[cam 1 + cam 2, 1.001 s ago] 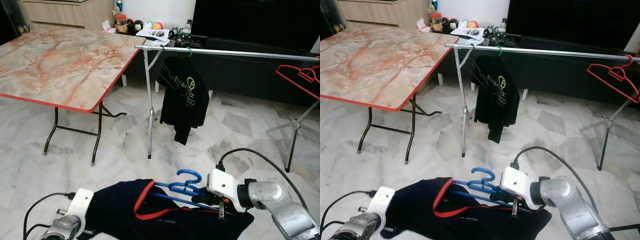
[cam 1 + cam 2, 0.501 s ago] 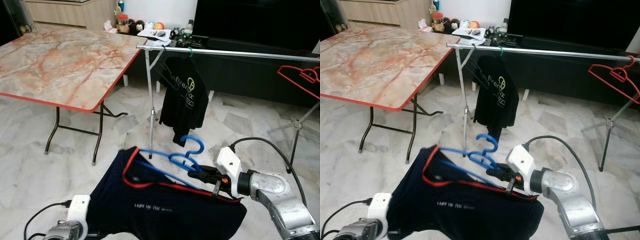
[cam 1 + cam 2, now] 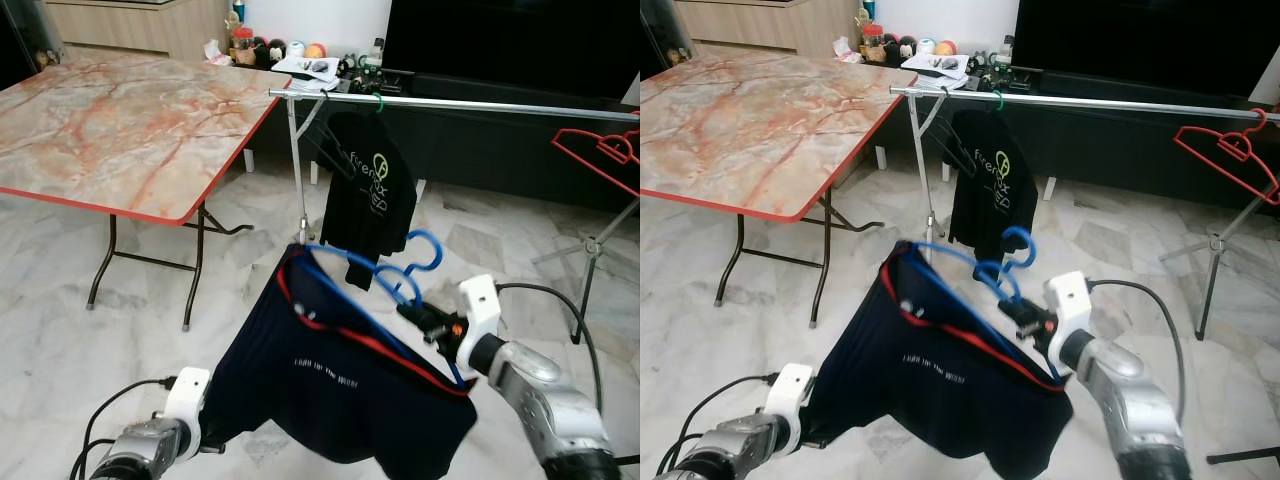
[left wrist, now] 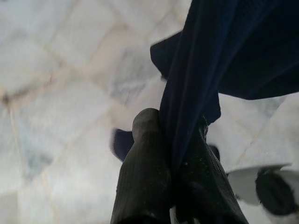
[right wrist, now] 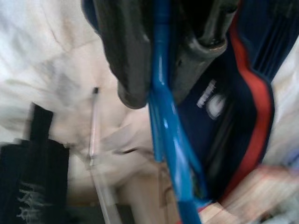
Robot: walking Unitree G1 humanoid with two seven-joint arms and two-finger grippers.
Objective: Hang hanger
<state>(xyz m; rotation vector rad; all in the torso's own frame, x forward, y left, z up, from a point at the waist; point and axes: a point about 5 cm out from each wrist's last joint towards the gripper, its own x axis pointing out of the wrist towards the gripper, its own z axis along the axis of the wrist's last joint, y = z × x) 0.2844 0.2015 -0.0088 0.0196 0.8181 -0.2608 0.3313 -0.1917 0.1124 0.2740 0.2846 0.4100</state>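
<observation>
Blue hanger clamped in right tool, raised before rail. Navy shirt hem pinched in left tool.

Table left; rail behind held shirt; hanger in shirt
</observation>
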